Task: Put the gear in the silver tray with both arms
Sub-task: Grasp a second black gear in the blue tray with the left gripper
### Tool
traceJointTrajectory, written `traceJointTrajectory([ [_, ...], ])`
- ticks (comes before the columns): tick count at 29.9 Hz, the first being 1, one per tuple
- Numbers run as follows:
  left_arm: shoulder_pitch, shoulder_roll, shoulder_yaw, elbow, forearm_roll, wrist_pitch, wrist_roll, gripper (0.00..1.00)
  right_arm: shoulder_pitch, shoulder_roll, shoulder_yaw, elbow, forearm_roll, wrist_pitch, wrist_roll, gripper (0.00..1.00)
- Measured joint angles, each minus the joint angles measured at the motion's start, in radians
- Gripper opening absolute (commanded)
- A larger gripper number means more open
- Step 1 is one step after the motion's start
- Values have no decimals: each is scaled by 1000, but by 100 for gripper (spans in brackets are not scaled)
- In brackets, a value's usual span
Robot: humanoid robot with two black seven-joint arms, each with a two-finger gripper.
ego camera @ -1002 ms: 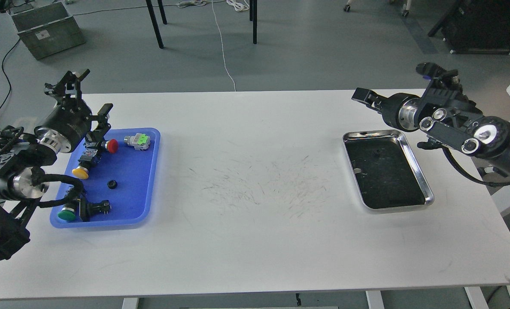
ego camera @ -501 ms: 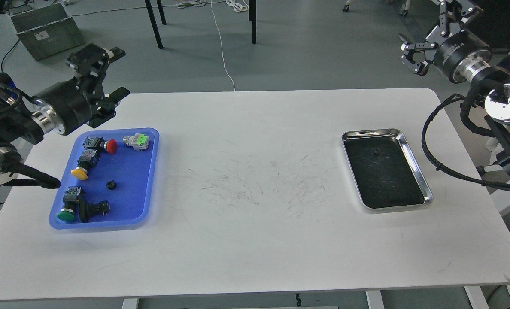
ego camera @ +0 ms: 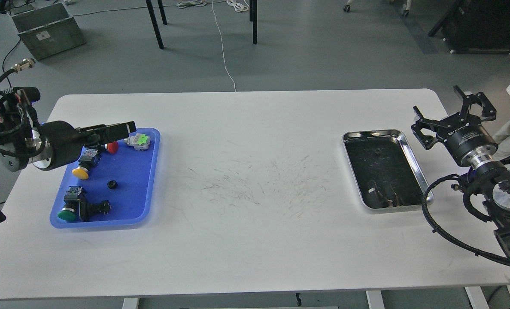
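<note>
One small black gear lies loose in the blue tray, well apart from the silver tray, so the left gripper, jaw state indiscernible, is best lowered squarely over it, while the right gripper waits with jaws apart.

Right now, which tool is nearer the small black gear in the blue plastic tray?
Left. The left tool hangs over that tray's far end, just beyond the small black gear; the right tool is across the table, beside the shiny silver metal tray.
</note>
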Motion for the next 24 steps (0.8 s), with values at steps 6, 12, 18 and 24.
traceJointTrajectory([
  [6,0,-36,93,49,228,25,-53,97,-9,25,-2,8,-1,0,3,94],
  [12,0,-54,186,140,270,89,-87,97,-10,28,-10,3,-4,0,5,94],
  [18,-3,-111,222,241,271,104,-97,96,-9,29,-13,2,-6,0,5,94],
  [24,-2,-166,226,327,277,147,-110,92,-8,29,-14,3,-6,0,5,94],
])
